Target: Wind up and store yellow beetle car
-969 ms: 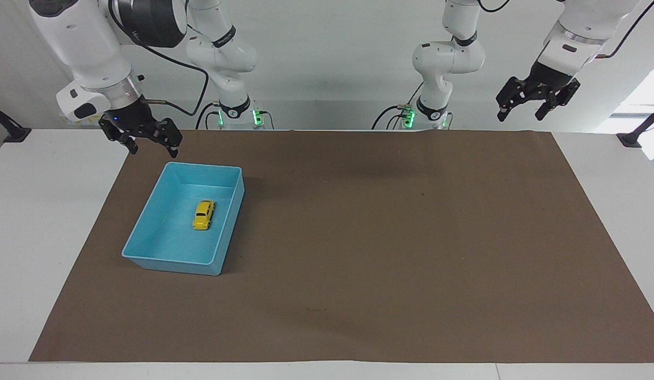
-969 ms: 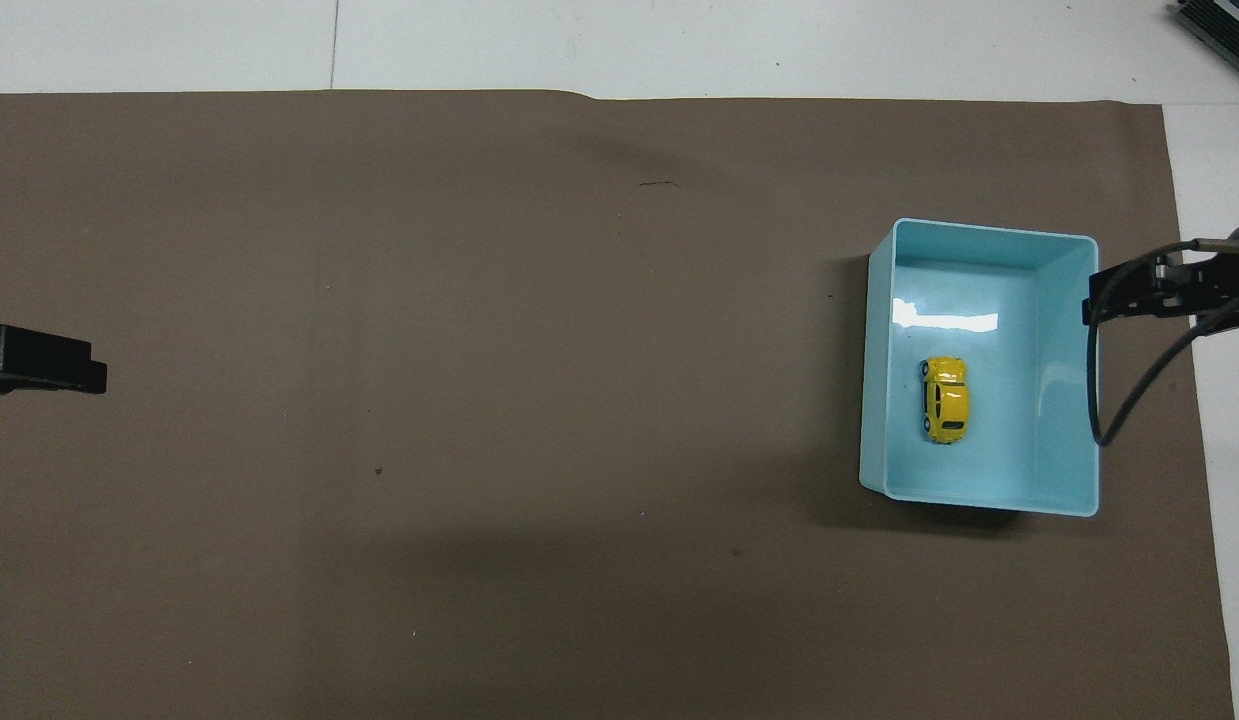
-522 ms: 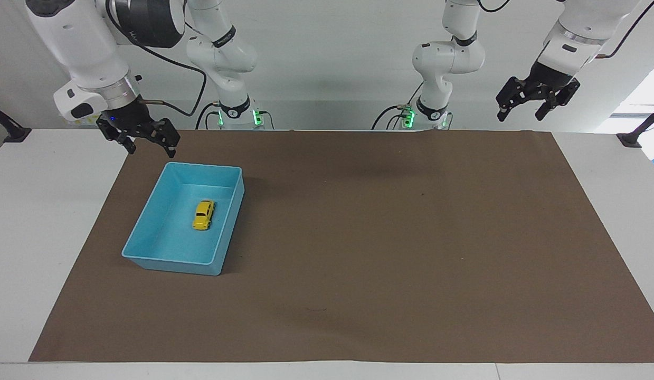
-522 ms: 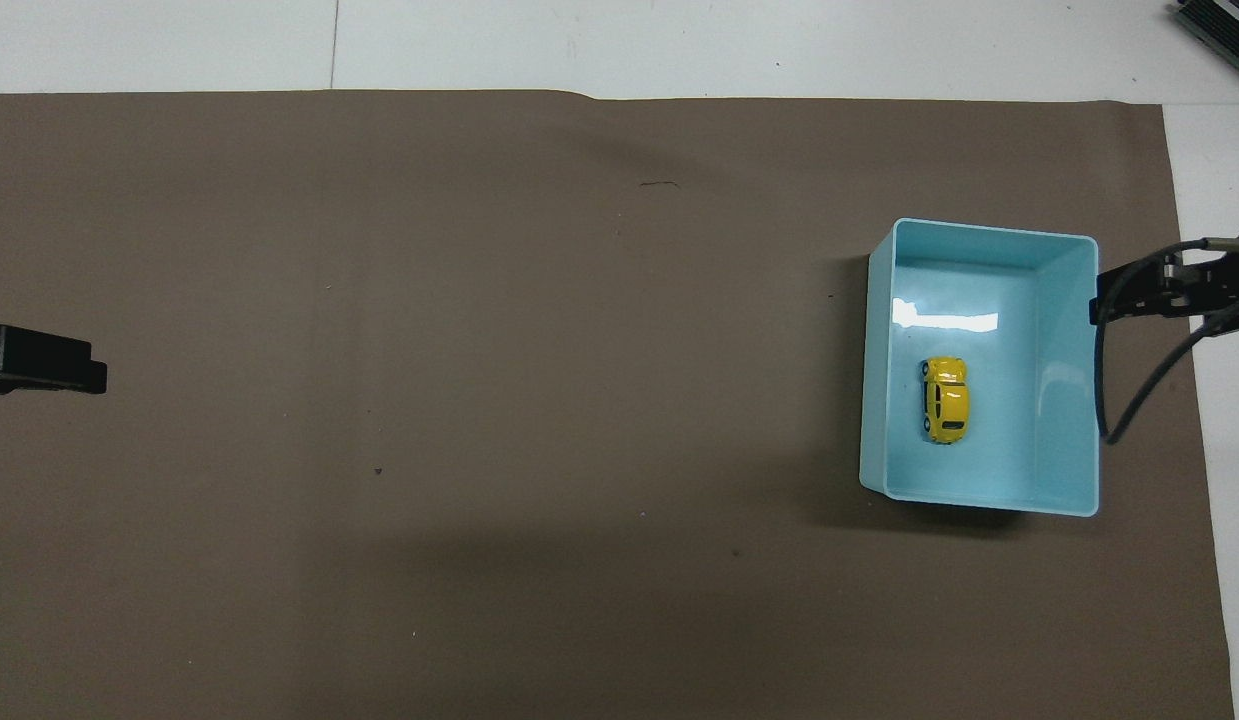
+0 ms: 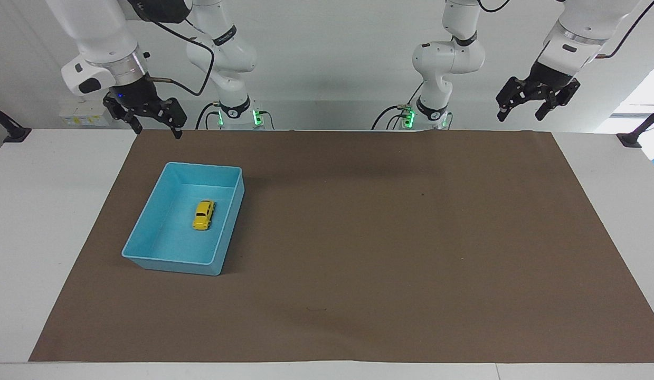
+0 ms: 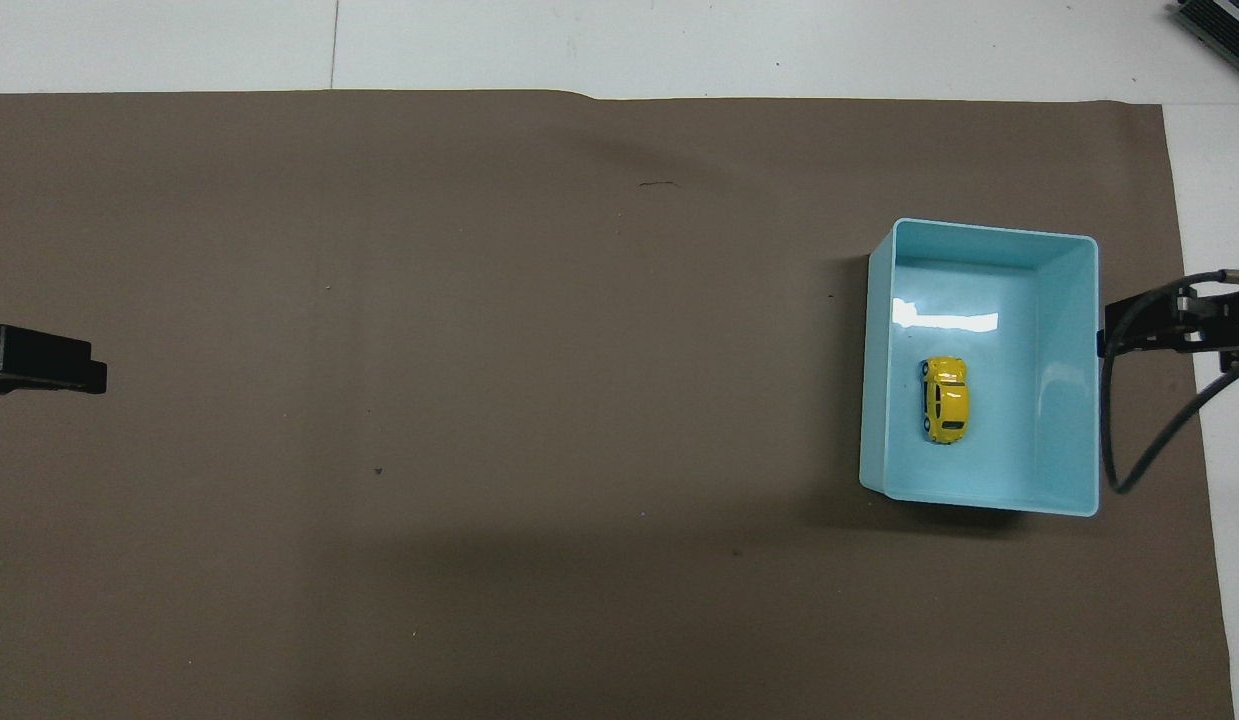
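- Facing view: I see the yellow beetle car (image 5: 204, 215) sitting on its wheels on the floor of the light blue bin (image 5: 147, 232), roughly mid-bin and touching none of the walls; its length runs along the bin's longer sides; the bin rests on the brown mat (image 5: 390, 253) toward the right arm's end of the table
- Facing view: my right gripper (image 5: 153, 124) hangs in the air over the edge of the mat at the right arm's end, clear of the bin and holding nothing; its fingers are spread apart and point downward
- Facing view: my left gripper (image 5: 524, 112) hangs raised over the mat edge at the left arm's end; its fingers are spread as well and hold nothing; this arm waits
- Overhead view: the car (image 6: 945, 399) lies inside the bin (image 6: 1074, 400), in the half nearer the robots, with bare blue floor all round it
- Overhead view: only a dark part of the right gripper (image 6: 1169, 322) and its cable show just beside the bin's outer wall, and I cannot tell the fingers from here; a black tip of the left gripper (image 6: 41, 360) shows at the mat's edge, well apart from the bin
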You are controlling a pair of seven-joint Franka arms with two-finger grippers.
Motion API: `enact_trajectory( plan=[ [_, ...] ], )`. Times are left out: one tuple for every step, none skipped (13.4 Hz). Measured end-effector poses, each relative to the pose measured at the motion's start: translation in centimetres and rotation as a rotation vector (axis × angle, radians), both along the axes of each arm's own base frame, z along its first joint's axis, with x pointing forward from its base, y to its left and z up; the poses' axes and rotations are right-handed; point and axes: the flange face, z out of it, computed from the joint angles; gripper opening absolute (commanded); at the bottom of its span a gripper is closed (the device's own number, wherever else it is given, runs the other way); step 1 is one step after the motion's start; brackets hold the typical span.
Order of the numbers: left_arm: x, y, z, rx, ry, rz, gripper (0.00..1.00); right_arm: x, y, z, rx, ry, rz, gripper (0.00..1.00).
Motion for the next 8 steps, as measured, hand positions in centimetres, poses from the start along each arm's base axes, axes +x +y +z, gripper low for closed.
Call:
enact_trajectory(
  plan=[
    [0.0, 0.0, 0.0, 0.0, 0.0, 0.0, 1.0, -0.47, 0.2, 0.24, -0.003, -0.003, 0.002, 1.0],
    [0.0, 0.0, 0.0, 0.0, 0.0, 0.0, 1.0, -0.76, 0.28, 0.33, -0.004, -0.004, 0.002, 1.0],
    [0.0, 0.0, 0.0, 0.0, 0.0, 0.0, 1.0, -0.85, 0.29, 0.31, -0.005, -0.005, 0.002, 1.0],
    [0.0, 0.0, 0.0, 0.0, 0.0, 0.0, 1.0, -0.81, 0.28, 0.23, -0.005, -0.006, 0.002, 1.0],
    [0.0, 0.0, 0.0, 0.0, 0.0, 0.0, 1.0, -0.77, 0.27, 0.16, -0.005, -0.007, 0.002, 1.0],
    [0.0, 0.0, 0.0, 0.0, 0.0, 0.0, 1.0, -0.75, 0.27, 0.11, -0.005, -0.008, 0.002, 1.0],
    [0.0, 0.0, 0.0, 0.0, 0.0, 0.0, 1.0, -0.74, 0.26, 0.07, -0.005, -0.008, 0.002, 1.0],
    [0.0, 0.0, 0.0, 0.0, 0.0, 0.0, 1.0, -0.74, 0.26, 0.05, -0.005, -0.007, 0.002, 1.0]
  ],
)
